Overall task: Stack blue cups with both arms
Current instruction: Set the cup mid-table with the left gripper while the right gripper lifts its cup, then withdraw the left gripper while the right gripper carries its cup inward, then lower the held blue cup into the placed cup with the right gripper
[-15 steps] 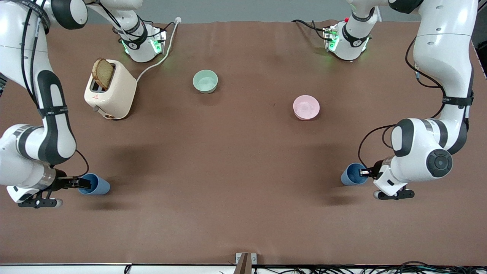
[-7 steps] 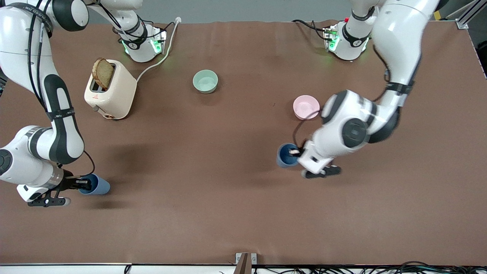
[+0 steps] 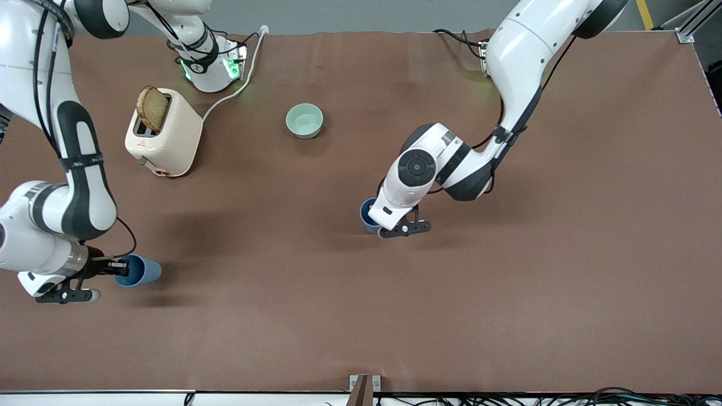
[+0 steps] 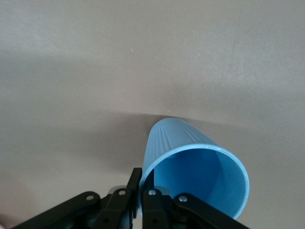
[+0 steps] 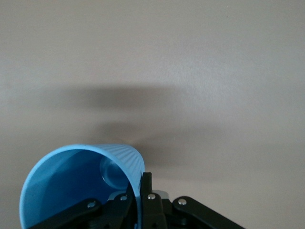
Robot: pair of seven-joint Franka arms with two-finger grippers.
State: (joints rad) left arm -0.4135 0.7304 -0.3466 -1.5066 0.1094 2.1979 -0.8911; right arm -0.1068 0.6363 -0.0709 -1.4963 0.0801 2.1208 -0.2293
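Note:
My left gripper (image 3: 377,220) is shut on the rim of one blue cup (image 3: 368,215) and holds it over the middle of the table. In the left wrist view its fingers (image 4: 135,183) pinch the cup's wall (image 4: 190,162), one inside and one outside. My right gripper (image 3: 117,266) is shut on the rim of the other blue cup (image 3: 139,270), just above the table at the right arm's end. In the right wrist view that cup (image 5: 78,183) is pinched the same way by the fingers (image 5: 147,188).
A cream toaster (image 3: 164,135) with a bread slice (image 3: 153,108) stands near the right arm's base, its cord running toward the base. A mint-green bowl (image 3: 304,120) sits farther from the front camera than the left gripper's cup. The pink bowl is hidden by the left arm.
The left arm has carried its cup from the left arm's end of the table to the middle, now covering the pink bowl. The right gripper with its cup has barely moved.

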